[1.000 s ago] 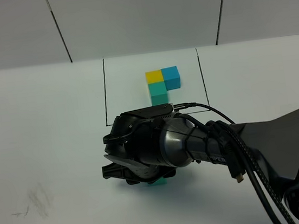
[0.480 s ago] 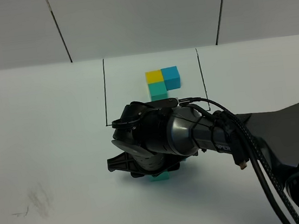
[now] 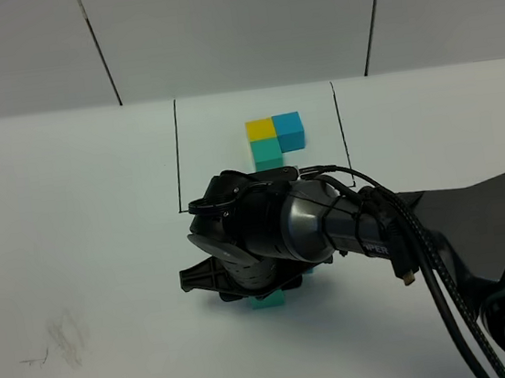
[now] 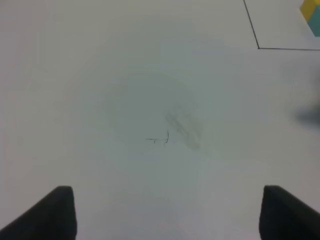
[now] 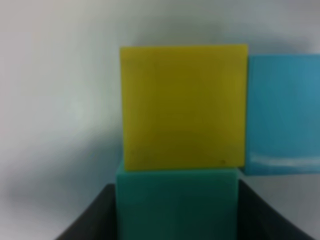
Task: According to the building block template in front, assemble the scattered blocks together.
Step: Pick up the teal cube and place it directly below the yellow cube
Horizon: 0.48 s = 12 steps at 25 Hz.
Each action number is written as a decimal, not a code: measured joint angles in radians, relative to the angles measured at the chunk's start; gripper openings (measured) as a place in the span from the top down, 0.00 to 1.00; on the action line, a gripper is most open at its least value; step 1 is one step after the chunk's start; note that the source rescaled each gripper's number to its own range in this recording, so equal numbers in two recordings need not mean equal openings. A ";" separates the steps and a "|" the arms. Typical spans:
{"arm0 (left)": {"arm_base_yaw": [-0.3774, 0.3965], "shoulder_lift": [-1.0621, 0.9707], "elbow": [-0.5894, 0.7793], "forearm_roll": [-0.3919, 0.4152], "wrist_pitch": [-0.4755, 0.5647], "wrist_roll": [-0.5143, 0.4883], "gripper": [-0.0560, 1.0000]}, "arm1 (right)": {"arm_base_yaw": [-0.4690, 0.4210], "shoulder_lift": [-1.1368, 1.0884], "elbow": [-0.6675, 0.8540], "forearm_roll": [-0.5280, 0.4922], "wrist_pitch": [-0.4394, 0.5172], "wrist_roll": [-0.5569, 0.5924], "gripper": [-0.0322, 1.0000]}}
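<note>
The template (image 3: 274, 140), a yellow, blue and teal-green L, sits inside the black drawn frame (image 3: 177, 152) at the back. My right gripper (image 5: 177, 210) hangs over the scattered blocks just in front of the frame. Its fingers (image 5: 100, 210) flank the teal-green cube (image 5: 177, 200), which butts against the yellow cube (image 5: 182, 105). The blue cube (image 5: 282, 112) sits flush beside the yellow one. In the high view the teal-green cube (image 3: 268, 301) and a sliver of the blue one peek out under the wrist (image 3: 268, 238). My left gripper (image 4: 167, 212) is open and empty over bare table.
A faint pencil smudge (image 3: 63, 337) marks the white table at the front left; it also shows in the left wrist view (image 4: 175, 130). A corner of the template (image 4: 312, 17) shows at the edge of the left wrist view.
The right gripper moved right and slightly toward the frame with the teal-green cube over the first half second, then held still. The left gripper has not moved.
</note>
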 joint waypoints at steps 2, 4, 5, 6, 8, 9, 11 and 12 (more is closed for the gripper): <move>0.000 0.000 0.000 0.000 0.000 0.000 0.24 | -0.002 0.000 0.000 0.005 0.000 -0.006 0.74; 0.000 0.000 0.000 0.000 0.000 0.000 0.24 | -0.007 0.000 0.000 0.015 -0.001 -0.016 0.74; 0.000 0.000 0.000 0.000 0.000 0.000 0.24 | -0.008 0.000 -0.001 0.020 -0.001 -0.022 0.74; 0.000 0.000 0.000 0.000 0.000 0.000 0.24 | -0.009 0.000 -0.001 0.020 -0.001 -0.023 0.74; 0.000 0.000 0.000 0.000 0.000 0.000 0.24 | -0.009 0.000 -0.001 0.020 -0.001 -0.024 0.74; 0.000 0.000 0.000 0.000 0.000 0.000 0.24 | -0.009 0.000 -0.001 0.020 -0.001 -0.024 0.74; 0.000 0.000 0.000 0.000 0.000 0.001 0.24 | -0.009 0.000 -0.001 0.020 0.000 -0.025 0.74; 0.000 0.000 0.000 0.000 0.000 0.001 0.24 | -0.009 0.000 -0.001 0.020 0.000 -0.025 0.74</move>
